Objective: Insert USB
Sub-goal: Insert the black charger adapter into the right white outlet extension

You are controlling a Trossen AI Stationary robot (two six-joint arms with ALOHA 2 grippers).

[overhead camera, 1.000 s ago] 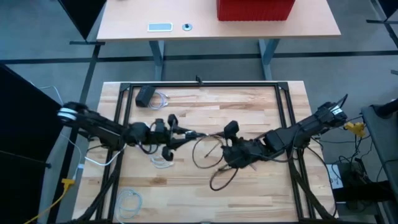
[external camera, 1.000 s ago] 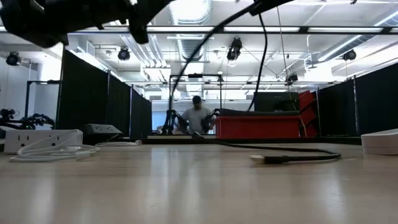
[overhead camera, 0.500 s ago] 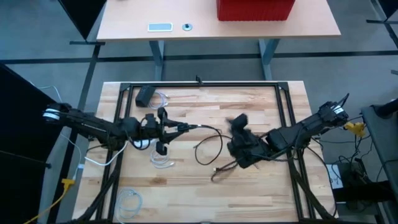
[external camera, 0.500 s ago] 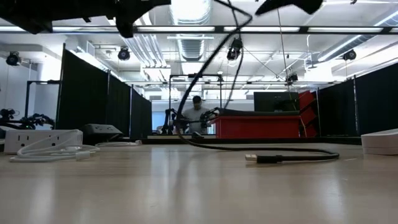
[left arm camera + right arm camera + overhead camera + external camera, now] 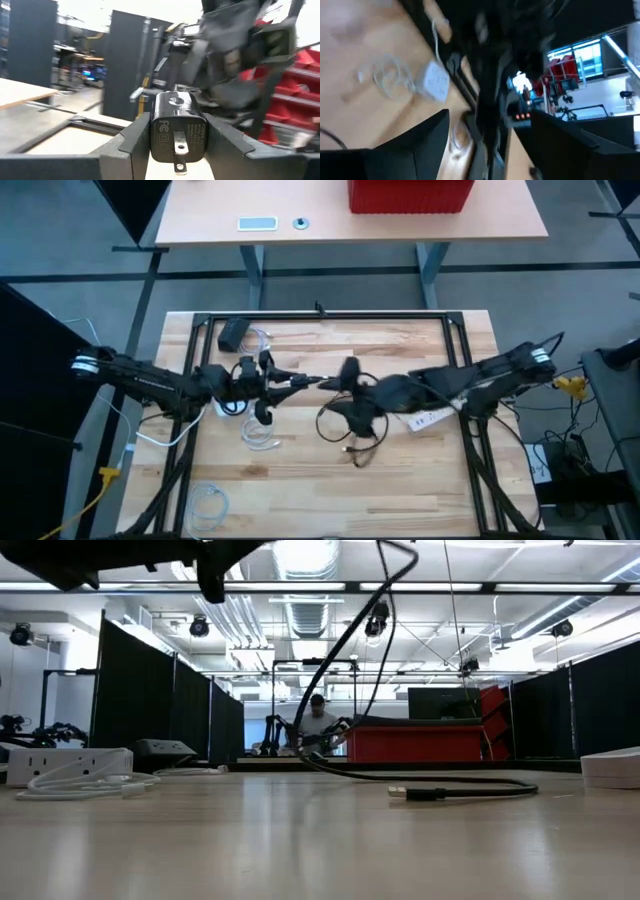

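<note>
My left gripper [image 5: 300, 383] reaches in from the table's left, above the table's middle. It is shut on a small black charger block [image 5: 175, 131] whose prongs face the wrist camera. My right gripper [image 5: 346, 376] comes from the right and stands close in front of the charger; it shows blurred in the left wrist view. A black USB cable [image 5: 325, 425] hangs from it in a loop [image 5: 345, 650]. The cable's free plug [image 5: 410, 794] lies on the wood. My left gripper pinches the charger's two long sides [image 5: 153, 135] between its two fingers, level, coming from the table's left. The charger is lifted clear of the table, prongs toward the wrist. My right gripper carries the cable by its upper end; blur and the gripper itself hide the place of contact. The cable hangs slack below, its lower loop and free plug [image 5: 352, 452] on the table.
A white power strip [image 5: 430, 420] lies under my right arm. White cable coils [image 5: 260, 438] [image 5: 210, 500] lie near left, and a black adapter [image 5: 235, 332] at the far left. A black frame rail [image 5: 320, 315] runs round the board. A person [image 5: 318, 725] sits far behind.
My left gripper drew a little toward the table's left edge, then stayed. My right gripper rose higher and swung toward the left gripper, uncovering the white power strip. The cable loop was dragged along, and its free plug slid a short way over the table.
</note>
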